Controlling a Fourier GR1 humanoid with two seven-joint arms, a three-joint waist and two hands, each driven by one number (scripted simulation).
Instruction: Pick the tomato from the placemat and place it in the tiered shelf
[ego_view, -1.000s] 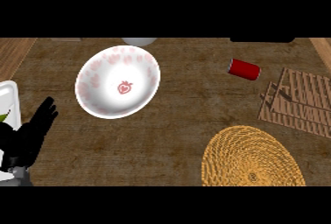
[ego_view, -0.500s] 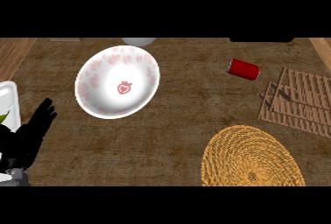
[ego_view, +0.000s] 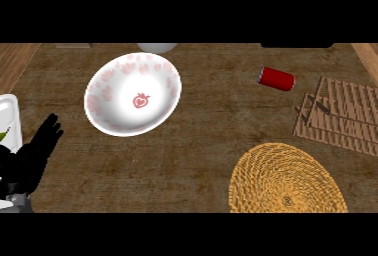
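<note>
Only the left hand (ego_view: 33, 155) shows, fingers straight and empty, well left of the bare woven placemat (ego_view: 284, 177).

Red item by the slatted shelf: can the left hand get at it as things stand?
Probably not easily. The left hand rests open at the view's left edge; the red item lies across the counter at the right, uncovered, with the white bowl on the direct line.

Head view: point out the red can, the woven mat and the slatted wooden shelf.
red can (ego_view: 276, 78): head view, middle of its side.
woven mat (ego_view: 286, 179): head view, centre of the weave.
slatted wooden shelf (ego_view: 341, 116): head view, on the slats.
</note>
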